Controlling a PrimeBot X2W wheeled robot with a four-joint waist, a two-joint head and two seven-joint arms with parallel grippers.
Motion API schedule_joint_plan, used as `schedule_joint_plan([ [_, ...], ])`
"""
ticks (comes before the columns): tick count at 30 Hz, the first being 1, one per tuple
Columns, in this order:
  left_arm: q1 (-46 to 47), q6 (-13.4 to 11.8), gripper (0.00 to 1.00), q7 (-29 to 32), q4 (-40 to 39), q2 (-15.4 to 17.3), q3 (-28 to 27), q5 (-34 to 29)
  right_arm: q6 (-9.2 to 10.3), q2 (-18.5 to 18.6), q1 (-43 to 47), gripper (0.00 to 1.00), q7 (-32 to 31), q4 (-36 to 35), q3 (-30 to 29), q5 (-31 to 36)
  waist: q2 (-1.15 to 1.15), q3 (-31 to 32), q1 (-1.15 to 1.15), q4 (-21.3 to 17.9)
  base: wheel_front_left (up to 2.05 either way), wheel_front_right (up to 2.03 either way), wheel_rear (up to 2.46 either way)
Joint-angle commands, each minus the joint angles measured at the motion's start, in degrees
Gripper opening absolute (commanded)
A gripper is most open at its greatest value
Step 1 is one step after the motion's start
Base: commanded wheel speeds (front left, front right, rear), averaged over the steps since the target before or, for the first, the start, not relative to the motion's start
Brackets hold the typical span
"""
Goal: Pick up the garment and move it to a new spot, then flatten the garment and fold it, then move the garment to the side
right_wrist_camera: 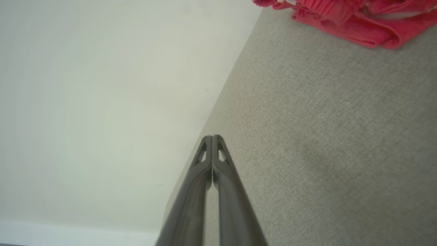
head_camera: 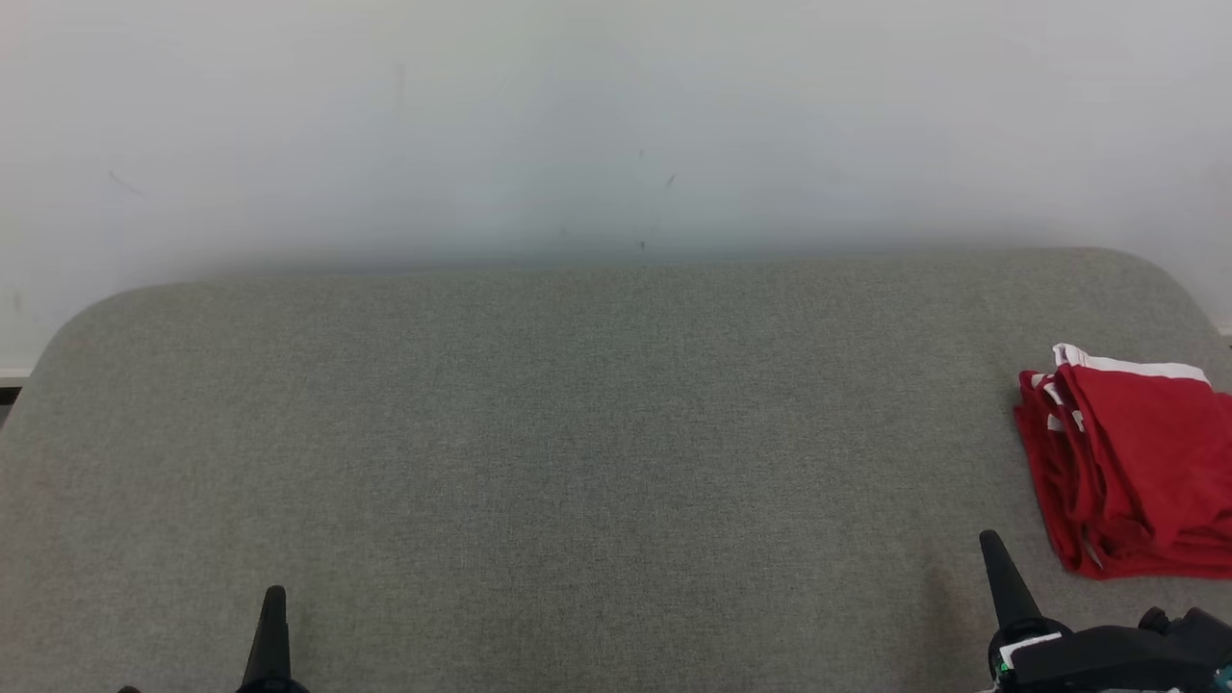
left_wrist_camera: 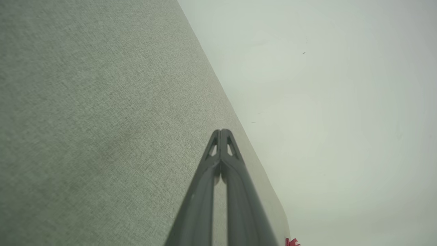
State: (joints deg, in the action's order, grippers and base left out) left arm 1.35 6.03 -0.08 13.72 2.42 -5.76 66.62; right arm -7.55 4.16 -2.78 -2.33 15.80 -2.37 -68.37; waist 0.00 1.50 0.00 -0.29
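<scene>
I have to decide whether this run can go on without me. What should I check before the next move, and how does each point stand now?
1. Folded: the red garment lies as a compact layered stack. Ok.
2. Set aside: it sits at the right end of the grey surface. Ok.
3. Left gripper: shut, holding nothing. Ok.
4. Right gripper: shut, holding nothing, apart from the garment. Ok.
5. Garment wholly on the surface: its right part runs past the edge of the head view. Cannot tell.
</scene>
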Motion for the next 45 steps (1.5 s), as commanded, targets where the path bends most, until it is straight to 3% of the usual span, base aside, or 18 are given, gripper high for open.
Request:
schedule_joint_plan([
  [1, 1.31, 0.20, 0.00, 0.37, -0.32, 0.42, -0.21, 1.31, 0.07, -0.14, -1.34, 0.00, -0.25, -0.59, -0.38, -1.39, 0.00, -0.04, 0.00, 0.01, 0.00, 0.00, 0.00],
  [45, 4.74, 1.41, 0.00, 5.82, 0.28, 0.57, -0.78, 22.06, 0.11, -1.16, -3.17, 0.00, -3.67, -1.65, -3.72, -20.71, 0.00, -1.36, 0.00, 0.23, 0.00, 0.00, 0.00],
])
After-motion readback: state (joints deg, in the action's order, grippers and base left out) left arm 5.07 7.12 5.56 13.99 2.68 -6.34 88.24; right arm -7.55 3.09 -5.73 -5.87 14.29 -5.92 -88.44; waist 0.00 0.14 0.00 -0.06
